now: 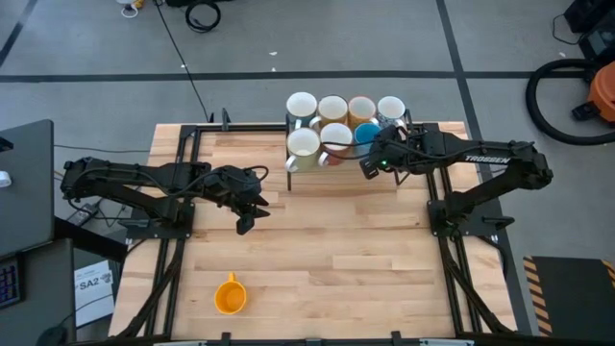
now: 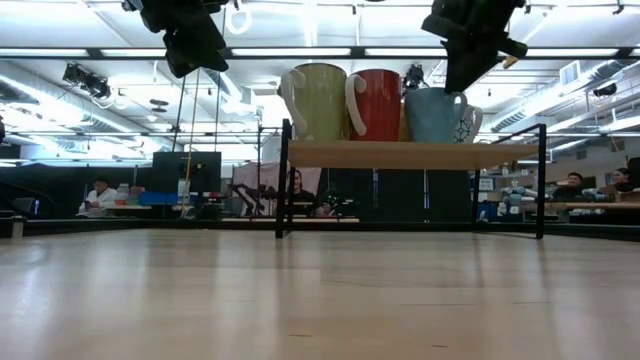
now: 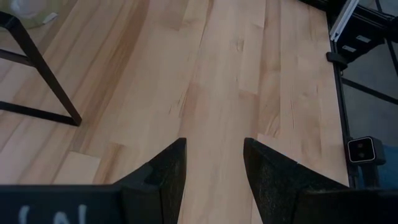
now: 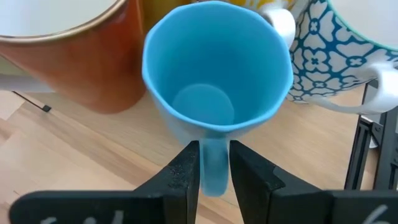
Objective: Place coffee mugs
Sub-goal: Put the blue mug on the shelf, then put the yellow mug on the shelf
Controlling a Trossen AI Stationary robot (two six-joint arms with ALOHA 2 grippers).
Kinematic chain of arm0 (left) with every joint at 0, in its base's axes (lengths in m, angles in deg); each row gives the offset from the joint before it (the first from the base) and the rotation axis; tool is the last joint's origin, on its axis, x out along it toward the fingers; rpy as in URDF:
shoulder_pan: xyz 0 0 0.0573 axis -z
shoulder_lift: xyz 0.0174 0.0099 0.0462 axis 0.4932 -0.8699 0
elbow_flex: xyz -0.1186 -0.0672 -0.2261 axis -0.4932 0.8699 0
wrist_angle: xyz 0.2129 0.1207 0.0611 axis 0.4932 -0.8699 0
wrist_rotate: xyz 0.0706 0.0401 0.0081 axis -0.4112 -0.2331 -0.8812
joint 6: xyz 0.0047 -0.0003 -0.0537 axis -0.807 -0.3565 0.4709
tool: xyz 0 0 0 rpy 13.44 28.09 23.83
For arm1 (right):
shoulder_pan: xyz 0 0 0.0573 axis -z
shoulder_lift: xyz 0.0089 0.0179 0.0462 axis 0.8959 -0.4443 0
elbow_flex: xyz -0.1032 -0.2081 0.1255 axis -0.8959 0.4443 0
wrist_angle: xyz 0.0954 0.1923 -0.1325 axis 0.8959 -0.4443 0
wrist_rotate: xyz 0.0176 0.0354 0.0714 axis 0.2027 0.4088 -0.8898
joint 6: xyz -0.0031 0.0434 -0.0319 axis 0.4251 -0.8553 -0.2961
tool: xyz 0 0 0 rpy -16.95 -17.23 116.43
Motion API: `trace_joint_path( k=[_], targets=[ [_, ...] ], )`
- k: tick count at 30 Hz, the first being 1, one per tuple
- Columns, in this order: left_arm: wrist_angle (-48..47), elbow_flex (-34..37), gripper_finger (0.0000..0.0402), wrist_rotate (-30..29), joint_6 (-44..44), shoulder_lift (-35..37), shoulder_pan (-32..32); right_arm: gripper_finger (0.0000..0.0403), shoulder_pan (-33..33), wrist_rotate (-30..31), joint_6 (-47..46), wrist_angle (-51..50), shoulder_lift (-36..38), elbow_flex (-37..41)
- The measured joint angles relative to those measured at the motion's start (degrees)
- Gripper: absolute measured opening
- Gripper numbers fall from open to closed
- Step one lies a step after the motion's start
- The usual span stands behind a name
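Observation:
A black wire rack (image 1: 288,165) stands at the table's far middle with several mugs on its shelf: white and cream ones, a pale green one (image 2: 315,100), a reddish one (image 2: 378,104), a patterned teal one (image 4: 329,56) and a blue mug (image 4: 214,68). An orange mug (image 1: 230,296) lies alone near the table's near edge. My right gripper (image 4: 214,171) is at the blue mug on the rack's near right side. My left gripper (image 3: 214,165) hovers open over bare table left of the rack, holding nothing. My right gripper pinches the blue mug's handle (image 4: 214,177) between its two fingers, one on each side of the loop. The fingers come slanting down from the table's right side. The mug stands upright, its base on the rack's shelf (image 2: 400,152) as far as the low view shows.
The reddish mug (image 4: 81,56) and the patterned teal mug stand close on either side of the blue one. The rack's black legs (image 3: 43,68) are near my left gripper. Open wood stretches across the table's middle and near part. People sit in the room beyond.

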Motion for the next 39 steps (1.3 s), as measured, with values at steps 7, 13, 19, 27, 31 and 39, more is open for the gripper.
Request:
trace_joint_path(
  k=[7, 13, 19, 27, 31, 39],
  targets=[
    [0.00, 0.00, 0.0167, 0.00, 0.01, 0.00, 0.02, 0.0095, 0.00, -0.04, 0.02, -0.04, 0.02, 0.00],
    [-0.01, 0.00, 0.0167, 0.01, 0.01, 0.00, 0.02, 0.0095, 0.00, -0.78, 0.01, -0.07, 0.02, 0.00],
    [-0.02, 0.00, 0.0167, 0.02, 0.01, 0.00, 0.00, 0.0100, 0.00, -1.22, 0.22, -0.09, 0.02, 0.00],
    [-0.02, 0.00, 0.0167, 0.00, 0.01, 0.00, 0.02, 0.0123, 0.00, -1.64, 0.22, -0.11, 0.02, 0.00],
    [-0.02, 0.00, 0.0167, 0.02, 0.01, 0.00, 0.00, 0.0141, 0.00, -1.64, 0.22, -0.11, 0.02, 0.00],
    [-0.02, 0.00, 0.0167, 0.01, 0.01, 0.00, 0.02, 0.0154, 0.00, -1.64, 0.60, -0.17, 0.02, 0.00]
  ],
)
